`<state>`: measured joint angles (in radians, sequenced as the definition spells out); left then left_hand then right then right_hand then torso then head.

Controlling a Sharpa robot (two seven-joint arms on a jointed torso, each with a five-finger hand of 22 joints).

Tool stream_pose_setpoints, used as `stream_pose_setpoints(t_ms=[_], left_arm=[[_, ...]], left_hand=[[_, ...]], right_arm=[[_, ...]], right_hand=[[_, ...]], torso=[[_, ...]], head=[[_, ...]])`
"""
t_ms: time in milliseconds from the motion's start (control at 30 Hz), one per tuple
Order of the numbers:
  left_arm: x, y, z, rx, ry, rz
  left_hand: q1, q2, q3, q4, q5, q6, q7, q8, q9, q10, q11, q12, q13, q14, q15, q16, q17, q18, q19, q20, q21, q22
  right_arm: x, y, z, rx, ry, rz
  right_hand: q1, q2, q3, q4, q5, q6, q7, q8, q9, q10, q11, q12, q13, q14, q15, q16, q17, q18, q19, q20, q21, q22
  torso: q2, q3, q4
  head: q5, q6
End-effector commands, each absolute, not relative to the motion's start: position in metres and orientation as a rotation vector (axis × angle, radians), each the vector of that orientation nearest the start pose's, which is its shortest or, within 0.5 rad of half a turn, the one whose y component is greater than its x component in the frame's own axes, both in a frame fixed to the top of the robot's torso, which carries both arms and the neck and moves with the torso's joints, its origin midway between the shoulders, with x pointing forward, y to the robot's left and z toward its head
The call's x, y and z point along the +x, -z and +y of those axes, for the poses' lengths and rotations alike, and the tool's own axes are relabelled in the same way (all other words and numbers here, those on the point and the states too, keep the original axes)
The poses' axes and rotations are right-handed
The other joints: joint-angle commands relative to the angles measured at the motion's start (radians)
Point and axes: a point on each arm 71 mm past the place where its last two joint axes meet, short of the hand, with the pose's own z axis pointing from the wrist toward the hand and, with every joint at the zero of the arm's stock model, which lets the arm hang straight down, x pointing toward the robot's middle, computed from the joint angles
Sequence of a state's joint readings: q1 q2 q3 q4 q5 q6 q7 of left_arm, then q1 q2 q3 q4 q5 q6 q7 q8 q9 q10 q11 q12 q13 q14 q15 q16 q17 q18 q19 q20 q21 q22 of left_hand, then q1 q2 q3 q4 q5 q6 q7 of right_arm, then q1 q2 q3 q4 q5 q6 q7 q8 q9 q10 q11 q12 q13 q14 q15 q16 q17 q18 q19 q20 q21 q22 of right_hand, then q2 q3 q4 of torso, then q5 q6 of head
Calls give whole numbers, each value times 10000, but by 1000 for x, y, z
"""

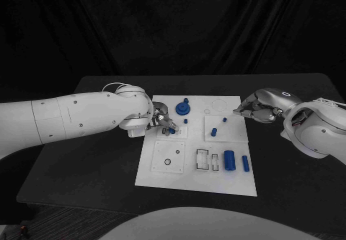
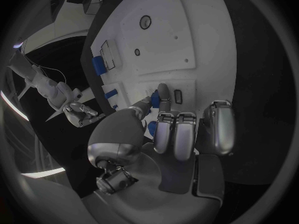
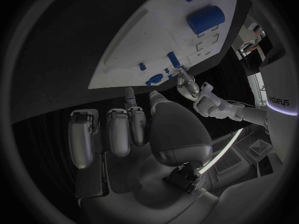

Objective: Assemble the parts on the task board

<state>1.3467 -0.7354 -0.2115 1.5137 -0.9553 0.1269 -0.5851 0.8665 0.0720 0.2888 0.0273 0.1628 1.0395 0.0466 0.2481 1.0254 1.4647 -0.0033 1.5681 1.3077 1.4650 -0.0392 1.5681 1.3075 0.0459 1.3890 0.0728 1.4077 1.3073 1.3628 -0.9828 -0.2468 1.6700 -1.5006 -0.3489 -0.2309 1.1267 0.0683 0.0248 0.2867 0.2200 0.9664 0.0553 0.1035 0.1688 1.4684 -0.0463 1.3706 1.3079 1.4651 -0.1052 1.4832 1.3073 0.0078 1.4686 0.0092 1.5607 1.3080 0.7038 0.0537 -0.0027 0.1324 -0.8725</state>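
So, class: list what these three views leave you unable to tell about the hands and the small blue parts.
1. Head view: the left hand covers its fingertips' contact with the small blue part; whether it is held is unclear.
2. Left wrist view: fingers hide most of that part.
3. Head view: the right hand is curled; anything inside is too small to see.

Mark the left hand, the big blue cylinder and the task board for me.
left hand [image 1: 160, 121], head view, on the middle of the hand over the board.
big blue cylinder [image 1: 229, 160], head view, on its upper side.
task board [image 1: 234, 187], head view, on a bare near corner of the white plate.
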Motion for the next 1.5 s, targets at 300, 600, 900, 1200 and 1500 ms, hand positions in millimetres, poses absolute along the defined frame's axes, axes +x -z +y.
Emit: stream_pose_setpoints(t_ms=[300,600,900,1200,1500], left_arm=[[474,225,176,-1378,3745,24236],[474,225,175,-1290,3783,24292],[475,224,176,-1424,3824,24152],[475,223,177,-1582,3904,23974],[476,206,187,-1750,4209,22884]], left_hand=[[84,5,22,-57,29,-57,16,18,31,1061,-76,27,2631,1058,-80,27,2633,94,24,-61,-44,1566],[-658,-228,-668,546,-1130,-302,203,-370,-184,1061,66,27,2631,1058,33,27,2633,106,-31,18,-153,1574],[-1222,-508,-1783,1412,-1154,96,126,-79,77,1061,20,27,2631,1058,2,27,2633,105,-7,16,-162,1632],[-771,-264,-2318,1766,-1151,-172,98,312,702,1061,-9,27,2631,1058,-32,27,2633,108,-7,-26,-201,1667],[-251,-153,-2458,1696,-1137,-187,55,517,960,1061,-43,27,2631,1058,-58,27,2633,73,135,-43,-92,1753]], right_arm=[[458,176,-236,-1878,-4559,17035],[458,178,-236,-1863,-4549,17071],[458,180,-237,-1848,-4533,17111],[457,180,-238,-1836,-4523,17113],[457,180,-239,-1801,-4494,17113]], right_hand=[[87,15,-9,3,67,43,3,-63,-16,111,56,-58,350,702,68,-57,673,-32,925,70,-60,2567],[87,19,-14,10,70,50,3,-65,-18,107,55,-78,330,703,68,-55,678,-33,926,70,-58,2568],[87,19,-14,10,70,50,3,-65,-18,107,55,-78,330,703,68,-55,678,-33,926,70,-58,2568],[87,19,-14,10,70,50,3,-65,-18,107,55,-78,330,703,68,-55,678,-33,926,70,-58,2568],[92,19,-19,10,73,61,4,-64,-19,106,55,-90,318,701,67,-58,671,-33,926,70,-58,2568]], torso=[[-7,3,0],[-20,6,-5],[-17,2,-5],[-13,2,-3],[-7,2,-3]], head=[[-7,-2],[12,-2],[-7,-2],[-6,-2],[-33,-2]])
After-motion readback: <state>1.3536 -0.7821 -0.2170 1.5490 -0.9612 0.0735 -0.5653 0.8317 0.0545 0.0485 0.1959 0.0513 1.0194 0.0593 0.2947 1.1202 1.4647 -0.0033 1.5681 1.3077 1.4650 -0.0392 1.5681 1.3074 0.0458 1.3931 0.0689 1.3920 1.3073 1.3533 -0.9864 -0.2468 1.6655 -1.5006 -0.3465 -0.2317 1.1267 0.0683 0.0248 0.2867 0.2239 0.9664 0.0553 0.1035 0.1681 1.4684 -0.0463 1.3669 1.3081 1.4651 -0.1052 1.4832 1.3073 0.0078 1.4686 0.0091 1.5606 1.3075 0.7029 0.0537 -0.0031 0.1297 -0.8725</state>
